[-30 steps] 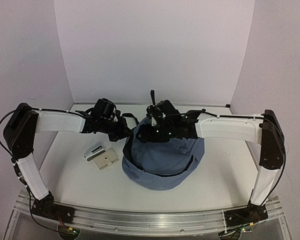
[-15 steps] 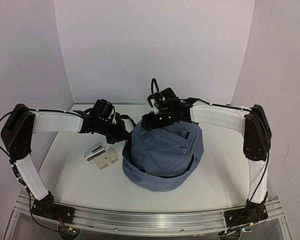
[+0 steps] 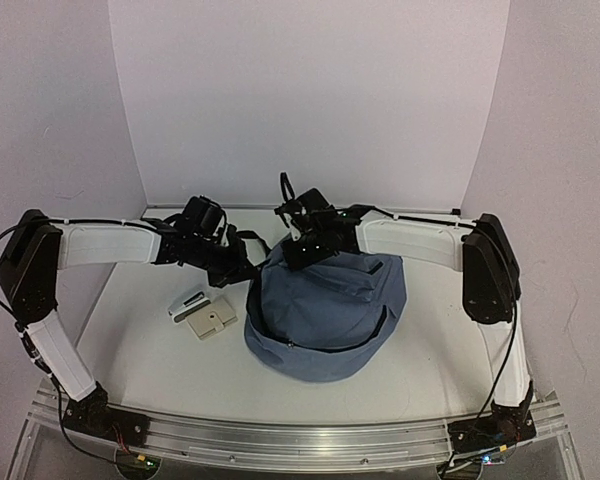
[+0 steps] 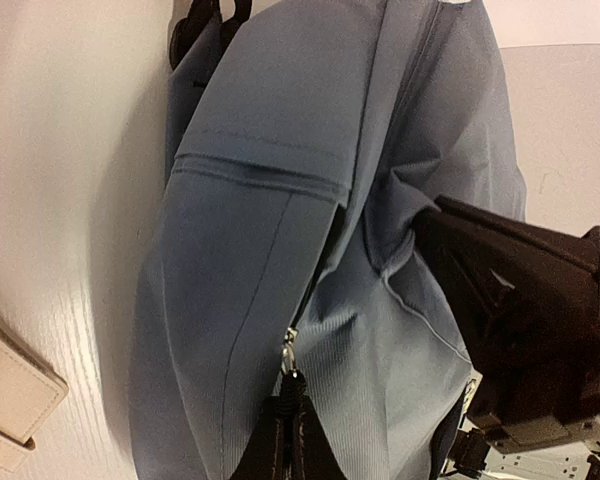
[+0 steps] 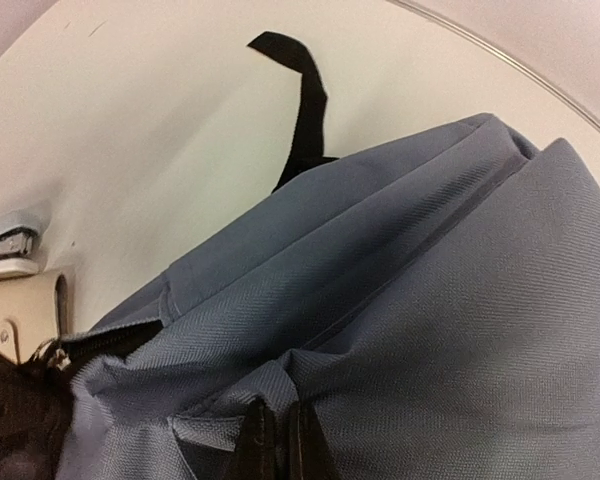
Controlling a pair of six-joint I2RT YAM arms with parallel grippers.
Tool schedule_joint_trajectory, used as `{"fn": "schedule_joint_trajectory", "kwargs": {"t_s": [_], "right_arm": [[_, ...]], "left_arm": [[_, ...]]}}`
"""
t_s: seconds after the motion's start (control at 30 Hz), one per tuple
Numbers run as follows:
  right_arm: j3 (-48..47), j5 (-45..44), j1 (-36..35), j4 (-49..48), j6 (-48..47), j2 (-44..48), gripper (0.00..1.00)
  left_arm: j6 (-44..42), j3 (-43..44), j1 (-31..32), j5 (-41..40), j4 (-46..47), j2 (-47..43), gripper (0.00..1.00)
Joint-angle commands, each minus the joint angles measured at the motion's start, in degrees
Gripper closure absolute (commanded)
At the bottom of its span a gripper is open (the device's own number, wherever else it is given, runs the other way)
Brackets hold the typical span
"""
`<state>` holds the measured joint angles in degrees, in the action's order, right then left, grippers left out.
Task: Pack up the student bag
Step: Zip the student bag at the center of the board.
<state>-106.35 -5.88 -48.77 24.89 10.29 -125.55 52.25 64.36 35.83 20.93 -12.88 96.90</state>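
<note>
The student bag (image 3: 325, 310), grey-blue fabric with black zippers, slumps in the middle of the table. At its upper left edge my left gripper (image 3: 242, 268) is shut on the black zipper pull cord (image 4: 292, 392), which hangs from a small metal ring (image 4: 290, 350). The left wrist view shows the cord pinched at the fingertips of the left gripper (image 4: 287, 418). My right gripper (image 3: 298, 255) sits at the bag's top rear. In the right wrist view the right gripper (image 5: 277, 425) is shut on a raised fold of the bag's fabric (image 5: 290, 375).
A small white-and-grey stapler (image 3: 190, 302) and a beige flat case (image 3: 212, 321) lie on the table just left of the bag. A black strap (image 5: 300, 90) curls out behind the bag. White walls enclose the back and both sides.
My right gripper has moved left and back along the bag's top and gone from open to shut on a fabric fold. The left gripper keeps its hold and has barely moved.
</note>
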Motion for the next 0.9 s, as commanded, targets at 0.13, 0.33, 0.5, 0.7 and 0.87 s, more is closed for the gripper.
{"fn": "schedule_joint_trajectory", "kwargs": {"t_s": [0.13, 0.33, 0.5, 0.7, 0.87], "right_arm": [[-6.7, -14.8, 2.1, 0.2, 8.3, -3.8, 1.0], [-8.3, -18.7, 3.1, 0.4, 12.9, -4.9, 1.0], [-9.3, -22.4, 5.1, 0.5, 18.0, -5.5, 1.0], [-12.6, -24.1, 6.5, 0.9, 20.5, -7.5, 1.0], [-13.8, -18.5, 6.5, 0.7, 17.5, -7.5, 1.0]], "left_arm": [[-0.2, -2.9, 0.0, 4.4, -5.4, -7.2, 1.0], [-0.8, -5.6, 0.0, 8.0, -6.3, -9.5, 1.0], [-2.3, -6.8, 0.2, 12.5, -6.5, -10.9, 1.0], [-4.3, -6.8, 1.9, 16.5, -6.2, -11.4, 1.0], [-5.8, -6.0, 3.2, 14.7, -8.7, -12.3, 1.0]]}}
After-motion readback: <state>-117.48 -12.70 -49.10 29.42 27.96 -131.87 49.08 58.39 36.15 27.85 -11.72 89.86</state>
